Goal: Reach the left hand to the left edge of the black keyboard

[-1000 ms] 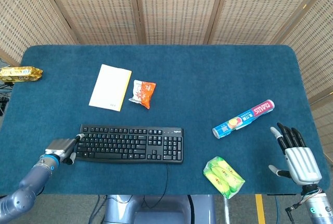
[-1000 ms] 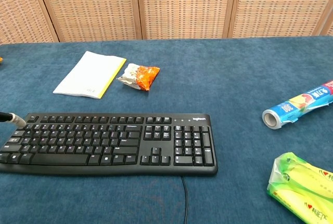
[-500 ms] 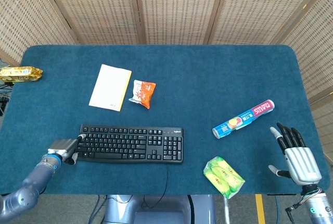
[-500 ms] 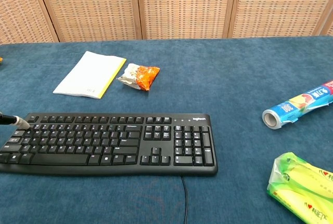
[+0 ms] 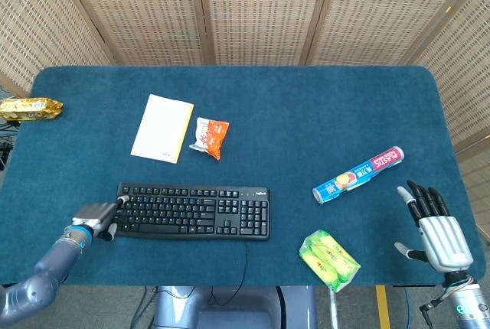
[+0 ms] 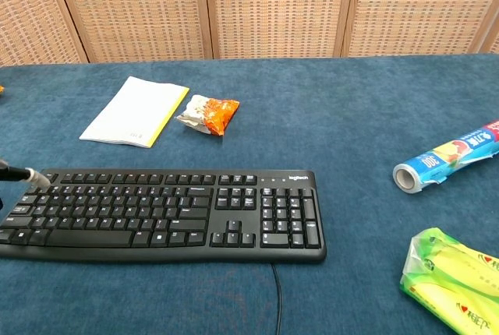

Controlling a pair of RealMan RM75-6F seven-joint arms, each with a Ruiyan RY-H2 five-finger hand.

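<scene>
The black keyboard (image 5: 193, 210) lies at the table's front, left of centre, its cable running off the front edge. My left hand (image 5: 95, 216) sits at the keyboard's left end, holding nothing. One finger reaches over the top-left corner keys, and its fingertip (image 6: 31, 176) shows at the left border of the chest view, on the keyboard (image 6: 164, 213). The rest of that hand is out of the chest frame. My right hand (image 5: 436, 229) is held above the front right of the table, fingers spread and empty, seen only in the head view.
A white and yellow booklet (image 5: 162, 128) and an orange snack packet (image 5: 210, 137) lie behind the keyboard. A blue plastic-wrap roll (image 5: 358, 174) and a green packet (image 5: 329, 259) lie to the right. A gold wrapper (image 5: 29, 107) sits at the far left edge.
My left hand has edged slightly right, bringing its fingertip further over the keyboard's top-left corner. The right hand has not moved.
</scene>
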